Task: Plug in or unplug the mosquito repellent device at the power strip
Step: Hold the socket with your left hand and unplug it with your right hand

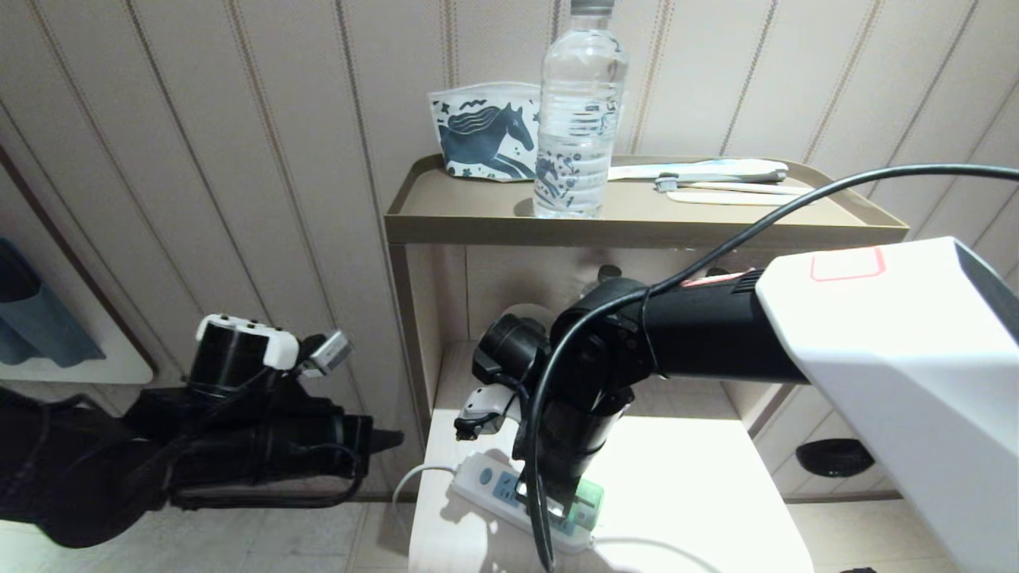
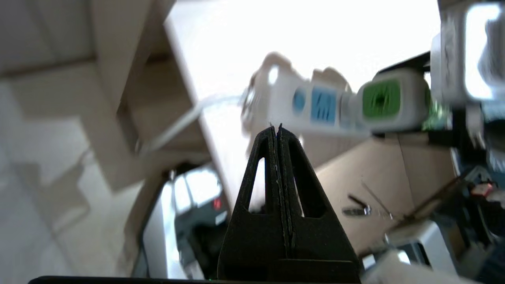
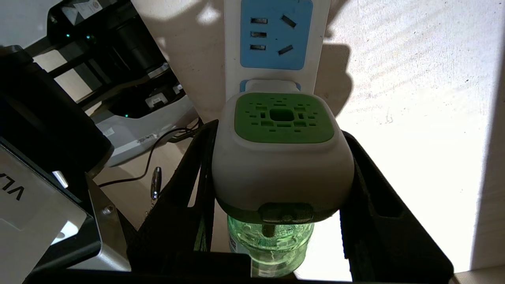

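Power strip [image 1: 509, 500] lies on the pale lower shelf [image 1: 685, 469] of the side table, near its front-left corner. Mosquito repellent device [image 3: 282, 157] sits plugged into the strip, next to a free blue socket. Right gripper [image 3: 278, 189] is clamped on the device body, one finger each side. Left gripper [image 2: 279, 132], fingers pressed together and empty, hangs off the strip's cord end, apparently above shelf level.
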